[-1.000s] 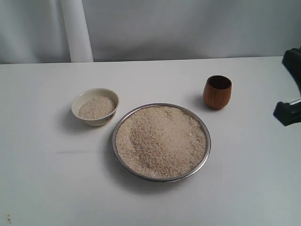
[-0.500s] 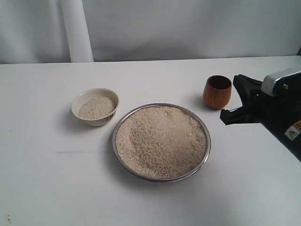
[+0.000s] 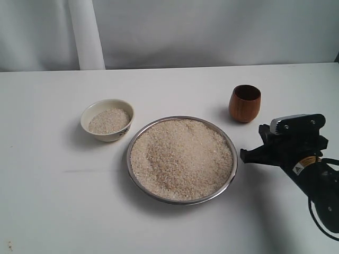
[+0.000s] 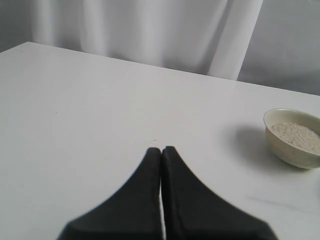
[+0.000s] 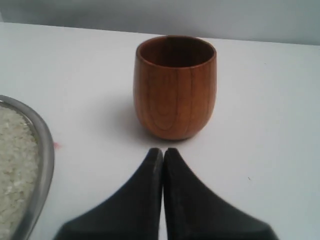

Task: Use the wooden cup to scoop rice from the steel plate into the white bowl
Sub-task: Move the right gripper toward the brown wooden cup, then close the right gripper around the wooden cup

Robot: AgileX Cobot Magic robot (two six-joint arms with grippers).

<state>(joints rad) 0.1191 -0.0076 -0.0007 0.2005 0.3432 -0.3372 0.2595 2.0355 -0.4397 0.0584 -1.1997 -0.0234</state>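
The steel plate sits mid-table, heaped with rice. To its left stands the white bowl, holding some rice too. The wooden cup stands upright and empty behind the plate's right side. My right gripper hovers low, right of the plate and in front of the cup. In the right wrist view the right gripper is shut and empty, a short gap from the cup, with the plate's rim beside it. My left gripper is shut over bare table, the bowl off to one side.
A white curtain and a white post stand behind the table's far edge. The tabletop is plain white. My left arm does not show in the exterior view.
My right gripper has come in from the right edge toward the cup, then dropped nearer the table's front, beside the plate. Cup, plate and bowl have not moved.
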